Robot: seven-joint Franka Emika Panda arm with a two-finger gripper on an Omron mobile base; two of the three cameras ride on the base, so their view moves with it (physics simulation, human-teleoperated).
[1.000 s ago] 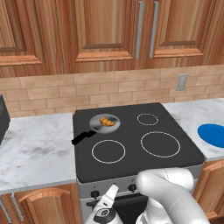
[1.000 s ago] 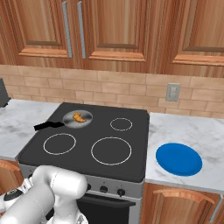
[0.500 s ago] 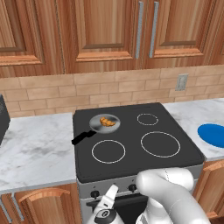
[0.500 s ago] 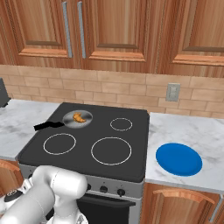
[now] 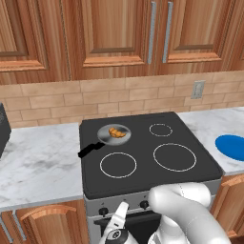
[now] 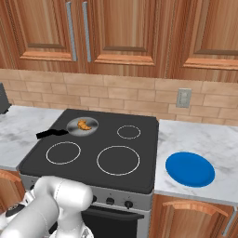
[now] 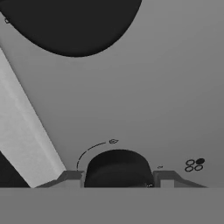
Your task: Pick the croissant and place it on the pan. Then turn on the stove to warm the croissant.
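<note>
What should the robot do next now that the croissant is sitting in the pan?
Probably twist the knob. The croissant already lies in the pan on the stove, and in the hand view the gripper is closed around that black knob on the steel front, so turning it should start the warming.

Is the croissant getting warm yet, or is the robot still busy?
The croissant already lies in the pan on the stove, so that part looks done. Now the claw is shut on a black knob on the stove's front. Whether the burner is on yet, I can't tell.
</note>
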